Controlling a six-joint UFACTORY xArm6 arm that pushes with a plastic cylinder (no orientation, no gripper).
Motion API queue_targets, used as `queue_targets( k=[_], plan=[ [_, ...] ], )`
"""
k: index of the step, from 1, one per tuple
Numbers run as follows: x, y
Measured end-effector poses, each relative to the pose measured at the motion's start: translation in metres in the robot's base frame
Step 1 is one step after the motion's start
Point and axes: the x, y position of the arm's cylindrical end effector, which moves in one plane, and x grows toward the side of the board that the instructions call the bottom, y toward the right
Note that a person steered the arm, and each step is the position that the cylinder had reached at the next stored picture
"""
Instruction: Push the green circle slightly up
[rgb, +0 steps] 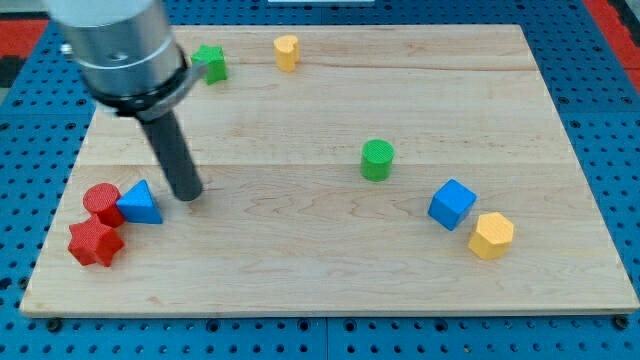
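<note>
The green circle (377, 159) is a short green cylinder standing right of the middle of the wooden board (320, 260). My tip (187, 195) rests on the board at the view's left, far left of the green circle and slightly lower. The tip is just right of the blue triangle (140, 203), close to it; I cannot tell if it touches. The dark rod rises up-left to the grey arm body.
A red cylinder (101, 201) and a red star block (95, 243) sit left of the blue triangle. A green star block (210, 63) and a yellow block (287, 51) are at the top. A blue cube (452, 204) and a yellow hexagon (491, 235) lie at the lower right.
</note>
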Motion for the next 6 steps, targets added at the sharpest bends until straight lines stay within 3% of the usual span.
queue_targets(
  k=[3, 6],
  plan=[
    [-0.010, 0.174],
    [-0.023, 0.287]
  ],
)
